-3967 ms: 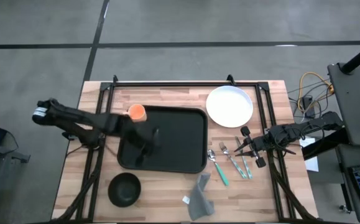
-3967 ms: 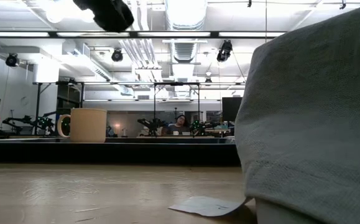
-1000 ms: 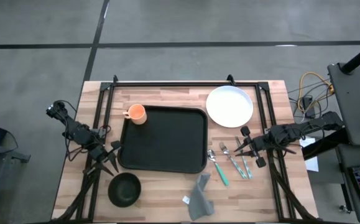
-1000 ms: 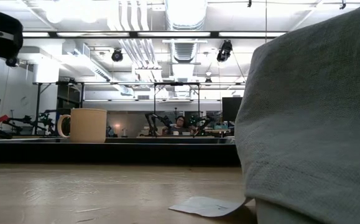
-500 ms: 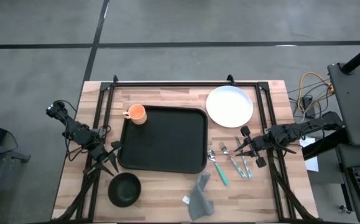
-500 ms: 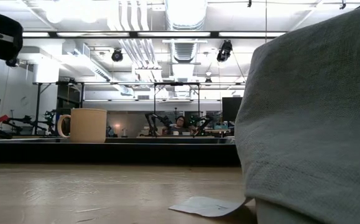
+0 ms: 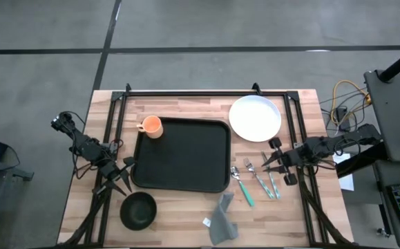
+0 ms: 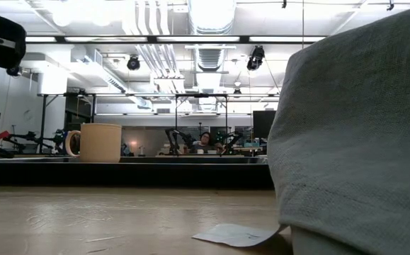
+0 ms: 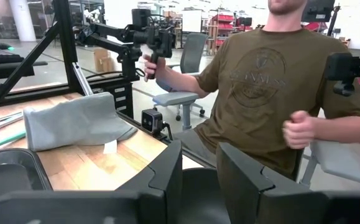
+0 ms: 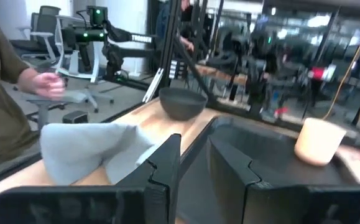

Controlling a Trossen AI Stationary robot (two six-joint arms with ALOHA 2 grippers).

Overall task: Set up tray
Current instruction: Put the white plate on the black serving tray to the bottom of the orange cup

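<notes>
The left hand (image 7: 122,181) was parked well above the surface (image 7: 179,214), just off the tray's left edge near its front-left corner. Its fingers (image 9: 167,177) were seen a small way apart in the left wrist view, nothing between them, so it was taken as released and empty. A black bowl (image 7: 138,209) lay just in front of it, and an orange cup (image 7: 151,126) sat beyond it at the tray's far-left corner, inside the rim.

The right hand (image 7: 269,161) was held over the cutlery (image 7: 255,181), off the tray's right edge. Its fingers (image 10: 165,163) were also seen slightly parted with nothing gripped; released, empty. A white plate (image 7: 255,117) lay just beyond it toward the far edge of the surface, and a grey cloth (image 7: 220,218) lay toward the front, between the two arms.

The tray (image 7: 181,155) was found in the middle of the surface, between both hands, empty but for the cup, with its long axis running left to right, from one hand toward the other. The left hand was judged nearer to the tray, almost at the rim; the right hand was near but clearly apart from it. The bowl and cup were judged the left arm's reach, the plate and cutlery the right arm's. Only the cup had so far been set inside the tray.

A seated person (image 9: 273,81) was seen in the room beyond the surface.
</notes>
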